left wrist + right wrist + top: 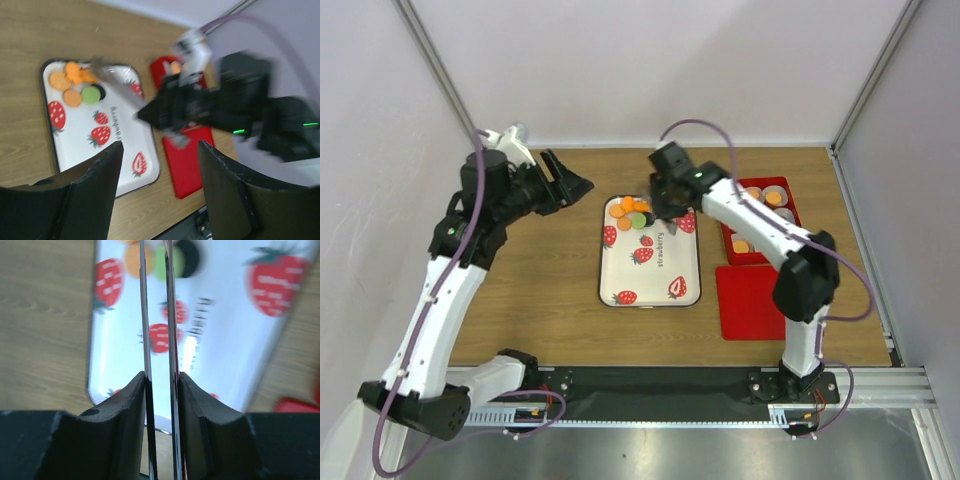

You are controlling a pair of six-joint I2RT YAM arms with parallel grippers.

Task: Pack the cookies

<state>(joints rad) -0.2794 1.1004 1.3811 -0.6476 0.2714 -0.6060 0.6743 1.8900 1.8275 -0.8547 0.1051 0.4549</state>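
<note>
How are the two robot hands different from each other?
The left gripper is wide open and holds nothing; the right gripper is shut on metal tongs. The left gripper hangs over the wooden table beside the strawberry tray; the right gripper is above the tray's far end, near the cookies. Both have two black fingers.
</note>
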